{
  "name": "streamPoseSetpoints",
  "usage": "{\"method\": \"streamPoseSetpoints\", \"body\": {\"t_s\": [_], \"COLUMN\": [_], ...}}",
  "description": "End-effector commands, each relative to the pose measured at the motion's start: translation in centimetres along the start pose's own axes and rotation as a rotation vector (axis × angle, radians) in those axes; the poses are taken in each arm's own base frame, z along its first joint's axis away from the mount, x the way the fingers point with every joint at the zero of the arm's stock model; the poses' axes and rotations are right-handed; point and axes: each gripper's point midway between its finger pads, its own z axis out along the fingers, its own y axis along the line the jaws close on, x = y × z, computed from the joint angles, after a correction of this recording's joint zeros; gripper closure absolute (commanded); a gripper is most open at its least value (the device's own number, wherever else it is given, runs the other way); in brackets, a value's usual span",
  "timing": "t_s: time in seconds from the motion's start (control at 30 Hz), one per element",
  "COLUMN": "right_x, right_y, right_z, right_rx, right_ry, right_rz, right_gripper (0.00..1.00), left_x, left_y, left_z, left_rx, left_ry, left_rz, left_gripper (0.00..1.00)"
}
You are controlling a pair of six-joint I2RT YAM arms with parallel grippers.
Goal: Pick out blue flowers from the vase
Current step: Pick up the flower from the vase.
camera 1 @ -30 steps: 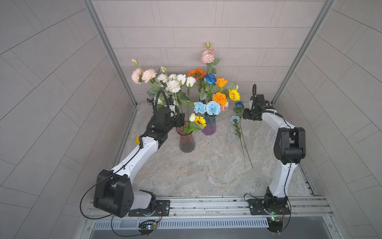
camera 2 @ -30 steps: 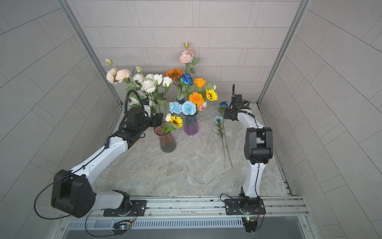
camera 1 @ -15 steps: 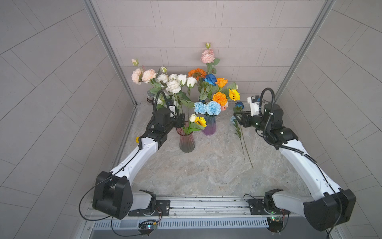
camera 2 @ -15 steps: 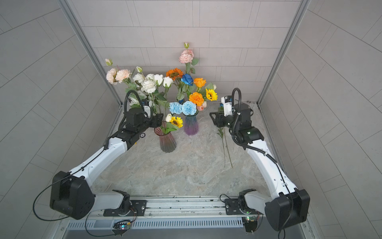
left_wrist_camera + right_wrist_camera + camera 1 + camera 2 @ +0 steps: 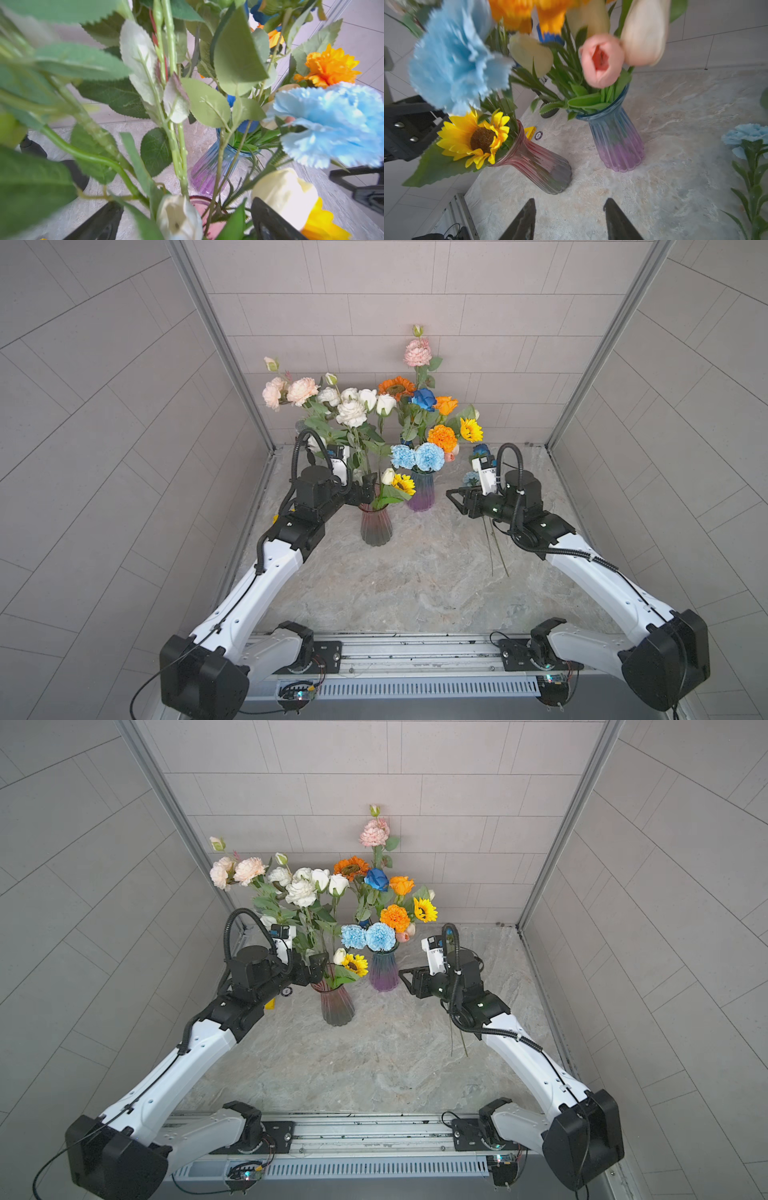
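The left gripper (image 5: 369, 485) is seen spread wide among the stems above the red vase (image 5: 375, 526), nothing clasped. Pale-blue carnations (image 5: 417, 457) are held in the purple vase (image 5: 421, 495), a deep-blue rose (image 5: 423, 398) higher behind. The right gripper (image 5: 454, 499) is parted and empty beside that vase. Another blue carnation (image 5: 746, 135) is laid on the surface (image 5: 415, 585).

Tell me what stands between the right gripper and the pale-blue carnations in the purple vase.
Nothing visible. The right gripper, open and empty, points at the purple vase across bare table. The pale-blue carnations sit above the vase rim, higher than the gripper, with the pink tulip beside them.
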Motion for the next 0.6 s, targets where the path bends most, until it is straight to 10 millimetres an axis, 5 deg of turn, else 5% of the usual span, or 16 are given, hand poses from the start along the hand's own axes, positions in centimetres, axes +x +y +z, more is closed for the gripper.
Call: {"method": "streamPoseSetpoints", "body": {"t_s": [0.0, 0.3, 0.57], "right_x": [-0.7, -0.4, -2.0], "right_y": [0.2, -0.9, 1.8], "right_z": [0.9, 5.6, 8.5], "right_rx": [0.108, 0.291, 0.281], "right_ry": [-0.086, -0.206, -0.29], "right_rz": [-0.043, 0.036, 0.02], "right_gripper": [0.46, 0.48, 0.49], "left_x": [2.2, 4.1, 4.8], "left_y": [-0.1, -1.5, -2.3], "left_z": [-0.3, -0.8, -0.6], "left_rx": [-0.011, 0.006, 0.016], "left_ry": [0.061, 0.098, 0.113], "left_rz": [0.035, 0.053, 0.066], "left_gripper": [0.0, 0.0, 0.0]}}
